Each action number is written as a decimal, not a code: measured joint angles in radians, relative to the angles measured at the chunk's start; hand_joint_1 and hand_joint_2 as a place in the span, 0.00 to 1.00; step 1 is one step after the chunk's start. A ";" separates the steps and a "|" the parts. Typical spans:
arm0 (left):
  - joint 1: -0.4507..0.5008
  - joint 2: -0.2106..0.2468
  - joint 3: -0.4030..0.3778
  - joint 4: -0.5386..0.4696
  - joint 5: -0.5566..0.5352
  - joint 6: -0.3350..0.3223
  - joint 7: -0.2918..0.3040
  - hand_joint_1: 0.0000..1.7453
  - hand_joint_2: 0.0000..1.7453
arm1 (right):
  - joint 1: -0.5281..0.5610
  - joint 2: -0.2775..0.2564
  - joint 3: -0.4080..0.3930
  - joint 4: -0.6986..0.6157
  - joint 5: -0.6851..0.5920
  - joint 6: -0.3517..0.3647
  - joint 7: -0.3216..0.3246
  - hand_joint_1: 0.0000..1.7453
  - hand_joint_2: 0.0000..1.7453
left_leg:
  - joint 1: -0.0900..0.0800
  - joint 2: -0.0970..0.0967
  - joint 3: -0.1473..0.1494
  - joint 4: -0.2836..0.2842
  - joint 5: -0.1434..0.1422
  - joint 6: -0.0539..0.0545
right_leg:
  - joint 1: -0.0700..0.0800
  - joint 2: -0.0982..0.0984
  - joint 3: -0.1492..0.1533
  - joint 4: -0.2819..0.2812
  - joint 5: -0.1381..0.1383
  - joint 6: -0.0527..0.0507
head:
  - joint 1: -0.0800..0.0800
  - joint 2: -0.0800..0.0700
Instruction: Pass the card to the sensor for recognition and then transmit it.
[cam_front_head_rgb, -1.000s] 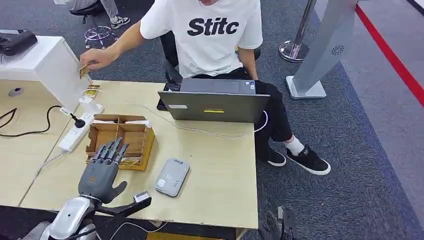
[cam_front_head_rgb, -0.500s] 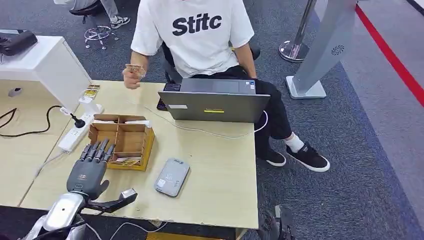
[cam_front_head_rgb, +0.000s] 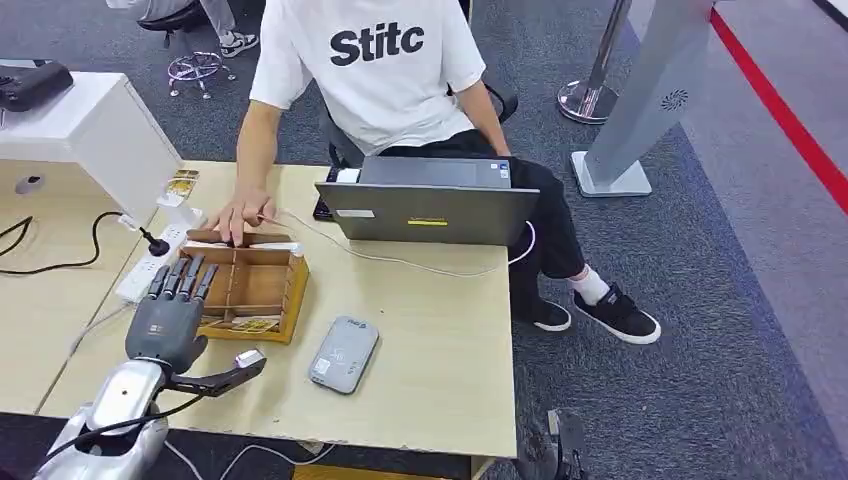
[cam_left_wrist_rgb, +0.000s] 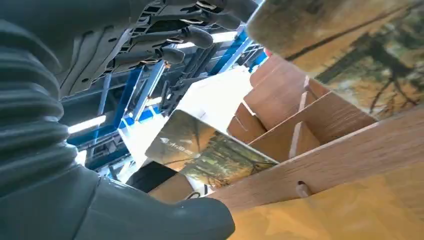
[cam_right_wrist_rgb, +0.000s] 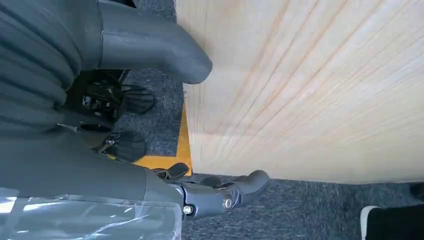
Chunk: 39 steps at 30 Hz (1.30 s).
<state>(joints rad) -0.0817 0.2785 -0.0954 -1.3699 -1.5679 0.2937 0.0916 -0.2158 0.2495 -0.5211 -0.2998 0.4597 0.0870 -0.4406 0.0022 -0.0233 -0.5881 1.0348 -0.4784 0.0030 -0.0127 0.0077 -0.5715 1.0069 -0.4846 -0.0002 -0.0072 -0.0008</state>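
Observation:
A printed card (cam_front_head_rgb: 245, 323) lies in the near compartment of a brown divided cardboard box (cam_front_head_rgb: 268, 290) on the wooden table (cam_front_head_rgb: 440, 340). In the left wrist view the card (cam_left_wrist_rgb: 205, 152) leans against a divider of the box (cam_left_wrist_rgb: 320, 160). My left hand (cam_front_head_rgb: 168, 312) hovers over the box's left edge with its fingers (cam_left_wrist_rgb: 170, 37) stretched out and apart, holding nothing. The grey sensor pad (cam_front_head_rgb: 344, 354) lies to the right of the box. My right hand (cam_right_wrist_rgb: 130, 170) hangs empty beside the pale table panel (cam_right_wrist_rgb: 300, 90), its fingers loosely apart.
A seated person in a white shirt rests a hand (cam_front_head_rgb: 238, 215) on the box's far rim. An open laptop (cam_front_head_rgb: 430, 205) stands behind. A power strip (cam_front_head_rgb: 150, 265) with cables, a white stand (cam_front_head_rgb: 90, 130) and small cards (cam_front_head_rgb: 182, 185) lie to the left.
My left hand has drifted left and farther along the box's side. The person's hand left the white stand with a card and came down onto the box's far rim.

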 joint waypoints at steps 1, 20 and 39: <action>-0.006 0.000 -0.004 0.005 0.000 0.000 -0.004 0.00 1.00 | 0.000 0.000 0.001 0.000 0.000 0.000 0.000 0.00 1.00 | 0.000 0.000 0.000 0.000 0.000 0.000 | 0.000 0.000 0.000 0.000 0.000 0.000 | 0.000 0.000; -0.067 -0.050 -0.054 0.040 0.000 0.019 -0.072 0.00 1.00 | 0.000 0.000 0.005 0.000 -0.011 0.006 0.006 0.00 1.00 | 0.000 0.000 0.000 0.000 0.000 0.000 | 0.000 0.000 0.000 0.000 0.000 0.000 | 0.000 0.000; -0.036 -0.085 -0.051 0.043 0.000 0.000 -0.145 0.00 1.00 | 0.001 0.000 0.005 0.000 -0.021 0.006 -0.001 0.00 1.00 | 0.000 0.000 0.000 0.000 0.000 0.000 | 0.000 0.000 0.000 0.000 0.000 0.000 | 0.000 0.000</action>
<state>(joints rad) -0.1173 0.1938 -0.1465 -1.3268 -1.5675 0.2934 -0.0534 -0.2148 0.2499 -0.5161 -0.2998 0.4383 0.0935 -0.4417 0.0023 -0.0231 -0.5885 1.0348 -0.4784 0.0030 -0.0127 0.0078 -0.5716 1.0071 -0.4844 -0.0004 -0.0076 -0.0008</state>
